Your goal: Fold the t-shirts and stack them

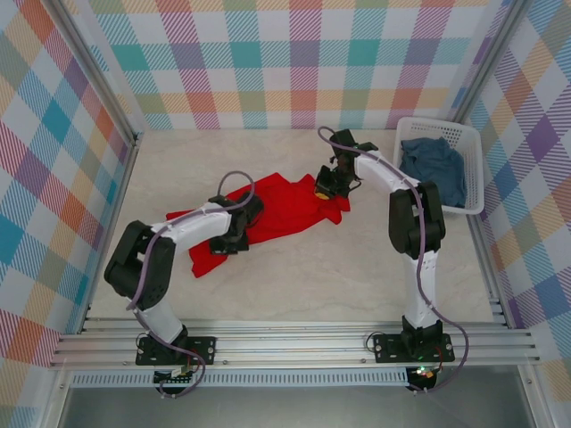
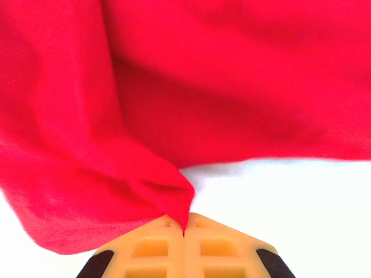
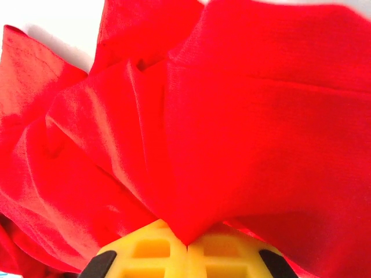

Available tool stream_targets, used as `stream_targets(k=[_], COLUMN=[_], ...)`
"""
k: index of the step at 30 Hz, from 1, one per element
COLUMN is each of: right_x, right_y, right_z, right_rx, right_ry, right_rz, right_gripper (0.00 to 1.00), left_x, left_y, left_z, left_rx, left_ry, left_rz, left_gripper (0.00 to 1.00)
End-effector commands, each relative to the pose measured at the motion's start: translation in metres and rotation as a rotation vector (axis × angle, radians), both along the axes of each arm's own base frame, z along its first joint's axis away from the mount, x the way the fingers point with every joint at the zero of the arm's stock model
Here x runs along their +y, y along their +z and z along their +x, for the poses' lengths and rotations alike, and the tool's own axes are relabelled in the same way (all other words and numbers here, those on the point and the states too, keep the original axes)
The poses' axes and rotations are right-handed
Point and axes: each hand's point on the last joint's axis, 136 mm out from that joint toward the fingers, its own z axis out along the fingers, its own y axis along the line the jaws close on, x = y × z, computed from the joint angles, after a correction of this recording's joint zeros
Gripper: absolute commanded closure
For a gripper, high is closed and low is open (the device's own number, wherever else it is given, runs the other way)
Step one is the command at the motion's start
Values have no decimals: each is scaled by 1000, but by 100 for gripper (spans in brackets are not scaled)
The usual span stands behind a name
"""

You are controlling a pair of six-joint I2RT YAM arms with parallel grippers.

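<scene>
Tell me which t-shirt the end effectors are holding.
The red t-shirt on the table: both the left end effector and right end effector pinch it. The blue-grey t-shirt lies untouched in the white basket.

Open tabletop (image 1: 357,285) lies along the near edge and between the 2 arm bases, and again in the far-left corner behind the red t-shirt (image 1: 285,209), which covers the middle. The left arm (image 1: 187,227) crosses the left side low over the cloth; the right arm (image 1: 412,218) stands just beside the white basket (image 1: 477,178), which blocks the far-right corner. Plaid walls (image 1: 268,62) close the left, far and right sides.
</scene>
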Motion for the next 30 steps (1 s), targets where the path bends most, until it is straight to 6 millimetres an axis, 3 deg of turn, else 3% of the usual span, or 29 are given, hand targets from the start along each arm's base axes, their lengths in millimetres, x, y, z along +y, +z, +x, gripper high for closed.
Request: stream_targets(k=[1,5,7,10,15,19,21,25,30], right_x=[-15,-20,-23,-29,-43,-55,-55,-53,-50], right_y=[28,67,96,144,228,265,265,232,226], right_z=[19,49,61,73,72,56,48,36,36], right_rx=[-78,-189,-269,-396,-601,-690,-681,-579,-586], right_ry=[-34,-32,-24,-20,-47,-70,-56,-51,-66], right_rz=[11,33,28,22,24,14,23,29,56], right_gripper=[100,100,100,100,100,100,100,100,100], left_x=[23,63,82,112,156,160,156,150,154], left_y=[93,190,238,293,354,395,396,364,330], left_z=[31,43,41,25,-10,-16,-13,-16,-25], left_rx=[-272,-579,-734,-924,-1139,-1255,-1242,-1171,-1129], left_ry=[122,294,358,426,512,463,443,467,490], left_rz=[-57,-134,-193,-234,-250,-311,-330,-382,-355], left_gripper=[100,100,100,100,100,100,100,100,100])
